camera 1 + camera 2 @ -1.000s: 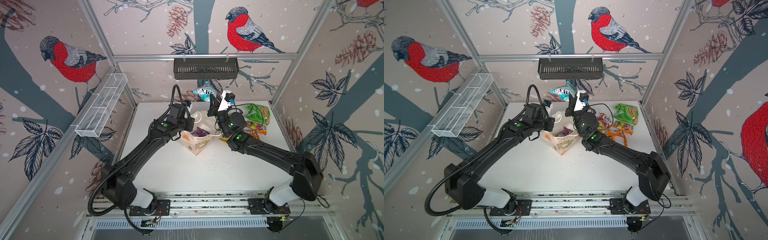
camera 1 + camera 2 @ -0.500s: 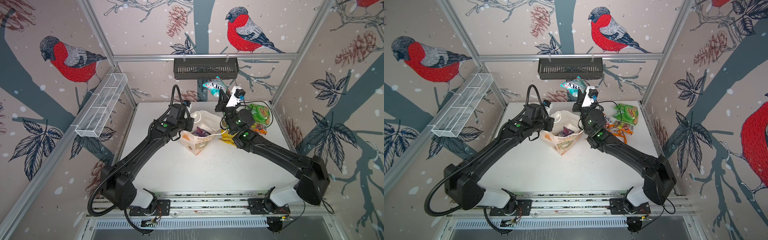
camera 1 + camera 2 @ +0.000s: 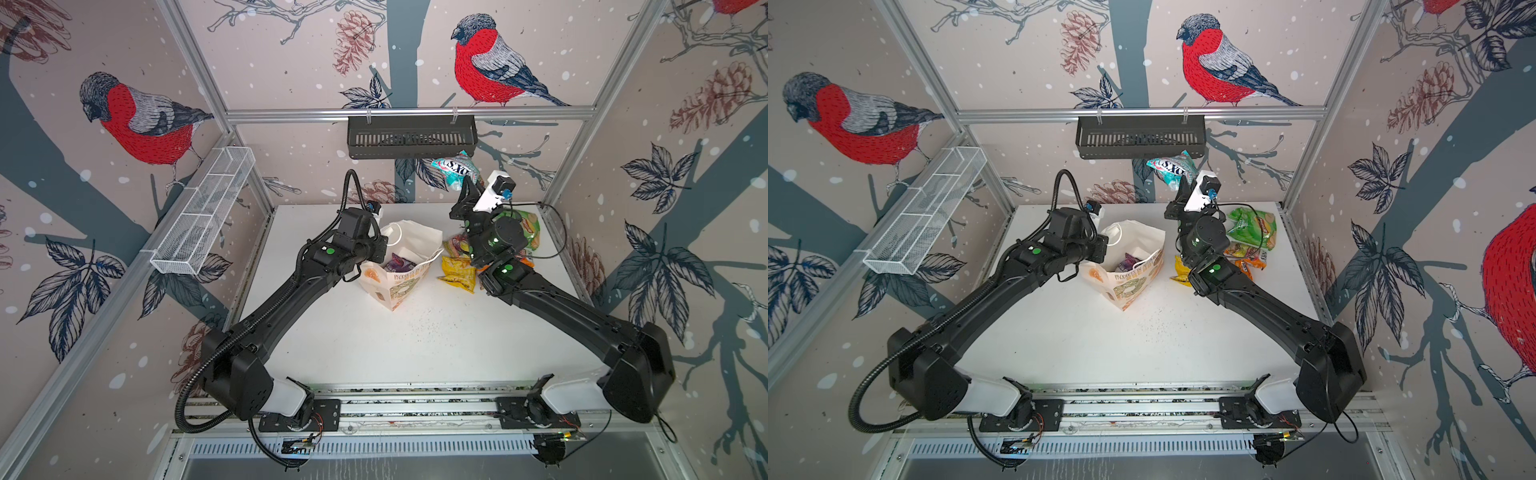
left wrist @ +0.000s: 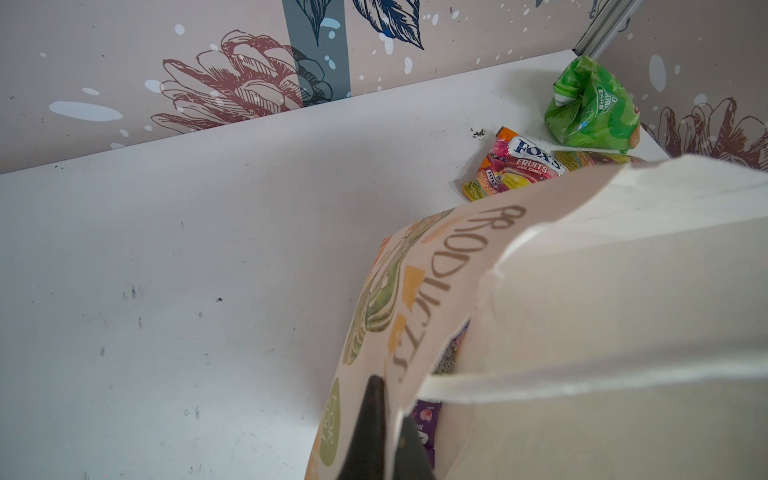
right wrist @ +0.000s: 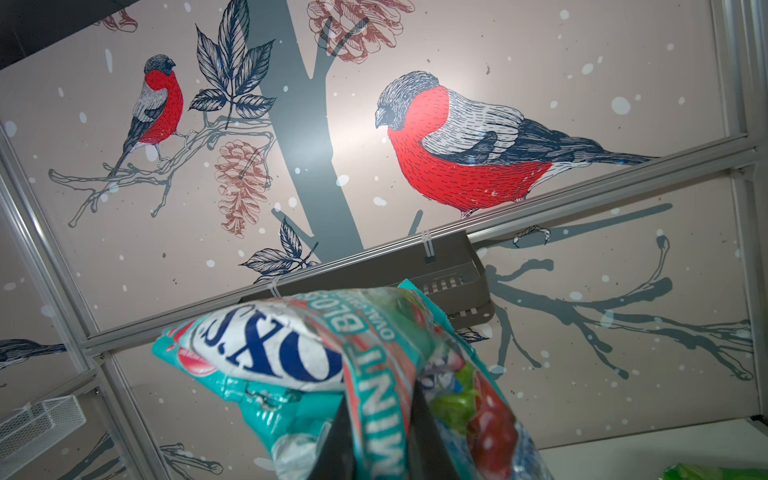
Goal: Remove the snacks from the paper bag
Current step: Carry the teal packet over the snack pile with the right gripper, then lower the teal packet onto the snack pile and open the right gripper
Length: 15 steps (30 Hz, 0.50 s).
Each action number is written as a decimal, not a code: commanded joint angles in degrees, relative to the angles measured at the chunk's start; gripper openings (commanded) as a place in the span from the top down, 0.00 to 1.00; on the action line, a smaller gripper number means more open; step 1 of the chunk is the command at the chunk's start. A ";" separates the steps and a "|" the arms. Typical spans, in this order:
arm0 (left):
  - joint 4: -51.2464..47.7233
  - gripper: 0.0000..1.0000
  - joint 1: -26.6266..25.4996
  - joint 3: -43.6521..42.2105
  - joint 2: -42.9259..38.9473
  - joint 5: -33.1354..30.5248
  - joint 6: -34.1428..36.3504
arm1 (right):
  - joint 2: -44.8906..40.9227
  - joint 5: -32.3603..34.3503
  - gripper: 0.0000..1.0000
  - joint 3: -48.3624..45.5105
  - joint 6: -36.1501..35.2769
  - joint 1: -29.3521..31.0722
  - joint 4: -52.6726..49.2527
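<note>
the right gripper (image 3: 468, 188), with the teal packet (image 3: 452, 169) pinched in it, has swung over to the right. a second ago it was up near the middle, above the paper bag (image 3: 409, 286). now it is past the bag's right edge. the packet now hangs under the right end of the black basket (image 3: 411, 137). the right arm (image 3: 561, 307) went along with it. its wrist now covers part of the green packet (image 3: 531, 224), and more of the yellow packet (image 3: 457, 274) shows.
</note>
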 commanded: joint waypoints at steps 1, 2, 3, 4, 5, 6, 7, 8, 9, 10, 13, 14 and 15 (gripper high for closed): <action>-0.56 1.00 0.09 -0.23 -0.23 -0.59 0.93 | -1.28 0.54 1.00 -0.58 1.67 -1.07 0.97; -0.59 1.00 0.13 -0.26 -0.23 -0.59 1.00 | -1.47 0.51 1.00 -0.68 2.19 -1.63 0.31; -0.55 1.00 0.18 -0.27 -0.23 -0.54 1.00 | -1.67 0.42 1.00 -0.76 2.84 -2.19 -0.36; -0.44 1.00 0.17 -0.24 -0.24 -0.50 1.00 | -1.80 0.07 1.00 -0.93 3.70 -2.89 -1.32; -0.47 1.00 0.18 -0.32 -0.23 -0.46 0.99 | -1.94 -0.12 1.00 -1.26 4.84 -3.89 -2.16; -0.52 1.00 0.13 -0.38 -0.30 -0.39 1.00 | -2.16 -0.19 1.00 -1.68 5.59 -4.40 -2.58; -0.47 1.00 0.13 -0.33 -0.34 -0.34 1.00 | -2.38 -0.33 1.00 -2.21 6.23 -5.09 -2.93; -0.48 1.00 0.18 -0.39 -0.32 -0.34 1.00 | -2.55 -0.17 1.00 -2.83 6.80 -5.73 -3.07; -0.44 1.00 0.14 -0.45 -0.40 -0.36 1.00 | -2.77 -0.15 1.00 -3.32 7.39 -6.37 -3.45; -0.41 1.00 0.05 -0.42 -0.43 -0.36 1.00 | -2.87 -0.30 1.00 -3.81 8.17 -7.18 -3.91; -0.26 1.00 0.12 -0.48 -0.38 -0.16 1.00 | -3.20 -0.51 1.00 -5.50 10.06 -9.21 -5.34; -0.34 1.00 0.07 -0.49 -0.45 -0.07 0.99 | -3.37 -0.66 1.00 -6.03 10.66 -9.71 -5.67; -0.34 1.00 0.14 -0.45 -0.50 -0.11 1.00 | -3.55 -0.75 1.00 -6.83 10.99 -10.38 -5.84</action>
